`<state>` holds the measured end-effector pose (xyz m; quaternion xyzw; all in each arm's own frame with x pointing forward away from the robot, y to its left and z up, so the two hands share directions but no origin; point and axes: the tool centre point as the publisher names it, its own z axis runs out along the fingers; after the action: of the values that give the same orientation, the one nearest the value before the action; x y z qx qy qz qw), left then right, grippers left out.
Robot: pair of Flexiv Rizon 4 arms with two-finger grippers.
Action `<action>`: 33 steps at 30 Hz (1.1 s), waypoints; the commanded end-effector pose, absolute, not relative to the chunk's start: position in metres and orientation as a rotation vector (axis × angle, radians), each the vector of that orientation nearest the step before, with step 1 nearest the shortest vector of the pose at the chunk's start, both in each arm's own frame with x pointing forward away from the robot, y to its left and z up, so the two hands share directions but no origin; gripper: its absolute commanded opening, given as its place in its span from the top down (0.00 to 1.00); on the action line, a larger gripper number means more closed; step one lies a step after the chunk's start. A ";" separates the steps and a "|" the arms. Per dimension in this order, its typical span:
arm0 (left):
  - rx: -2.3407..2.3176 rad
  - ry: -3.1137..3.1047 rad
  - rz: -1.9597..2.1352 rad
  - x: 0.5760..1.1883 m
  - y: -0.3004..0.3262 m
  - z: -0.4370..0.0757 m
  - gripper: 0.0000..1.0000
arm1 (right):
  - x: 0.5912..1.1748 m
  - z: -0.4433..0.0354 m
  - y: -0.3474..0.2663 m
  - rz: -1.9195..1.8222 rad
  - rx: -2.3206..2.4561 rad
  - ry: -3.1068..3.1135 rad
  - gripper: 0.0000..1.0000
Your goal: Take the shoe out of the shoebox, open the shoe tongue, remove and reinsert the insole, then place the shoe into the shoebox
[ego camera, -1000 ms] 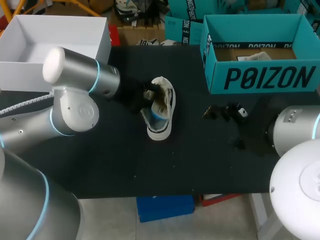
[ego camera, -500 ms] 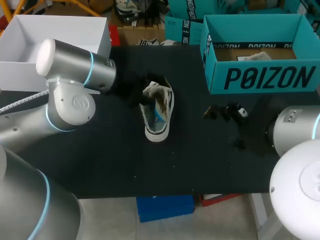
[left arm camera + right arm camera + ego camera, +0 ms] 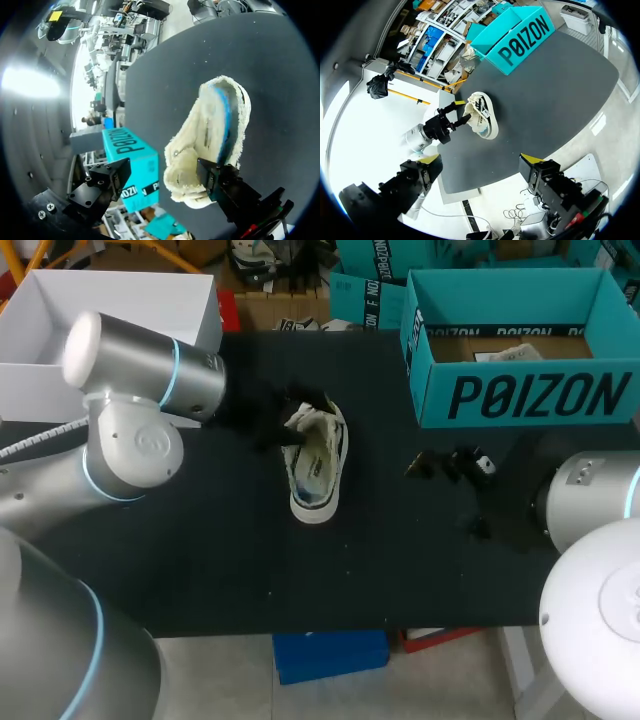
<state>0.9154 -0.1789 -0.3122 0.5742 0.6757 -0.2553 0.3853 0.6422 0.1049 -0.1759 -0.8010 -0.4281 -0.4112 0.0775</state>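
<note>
My right arm (image 3: 590, 540) stands at the near right corner of the black surface (image 3: 200, 560). In its wrist view the right claw (image 3: 482, 160) is released: the two yellow-tipped fingers (image 3: 433, 159) stand wide apart with nothing between them. It is well apart from the shoe.

The shoe (image 3: 316, 465) is out of its box. It rests on the surface around the middle, a little toward the far edge. Its white heel points at the near edge and its toe faces the far edge. The lining is pale and fleecy, and a blue strip (image 3: 227, 112) shows inside along the footbed.

My left arm (image 3: 130, 440) comes in from the left edge and ends at the far end of the shoe. The left claw (image 3: 462, 111) is at the mouth of the shoe. In the left wrist view one black finger (image 3: 217, 180) lies against the fleecy rim of the opening. The other finger (image 3: 107, 180) stands clear of the shoe to the side, with a gap between it and the lining. So this claw is released too, and only one finger touches the shoe.

Past the shoe, at the far right corner of the surface, sits the teal shoebox (image 3: 510, 405). It is open at the top, with brown card and a bit of white paper (image 3: 508, 352) on its floor. The box and the shoe are well apart.
</note>
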 end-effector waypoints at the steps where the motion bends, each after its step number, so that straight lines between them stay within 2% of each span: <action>1: 1.468 1.725 -0.627 0.912 -0.168 -0.301 0.14 | 0.619 -0.170 0.093 -1.274 -2.458 -1.132 0.00; 5: 1.468 1.728 -0.619 0.912 -0.165 -0.299 0.17 | 0.619 -0.170 0.093 -1.274 -2.458 -1.132 0.00; 8: 1.487 1.736 -0.617 0.911 -0.165 -0.300 0.28 | 0.619 -0.170 0.093 -1.274 -2.458 -1.132 0.00; 12: 1.530 1.749 -0.623 0.908 -0.169 -0.301 0.53 | 0.619 -0.170 0.093 -1.274 -2.458 -1.132 0.00; 14: 1.570 1.758 -0.631 0.905 -0.172 -0.302 0.75 | 0.619 -0.170 0.093 -1.274 -2.458 -1.132 0.00; 15: 1.587 1.761 -0.632 0.904 -0.173 -0.303 0.80 | 0.619 -0.170 0.093 -1.274 -2.458 -1.132 0.00; 16: 1.626 1.773 -0.638 0.901 -0.173 -0.304 1.00 | 0.619 -0.170 0.093 -1.274 -2.458 -1.132 0.00; 33: 1.957 1.922 -0.569 0.867 -0.157 -0.321 1.00 | 0.619 -0.170 0.093 -1.274 -2.458 -1.132 0.00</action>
<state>0.8677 -0.1594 -0.3254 0.6806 0.6697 -0.2226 0.1966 0.6422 0.1049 -0.1759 -0.8010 -0.4281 -0.4112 0.0775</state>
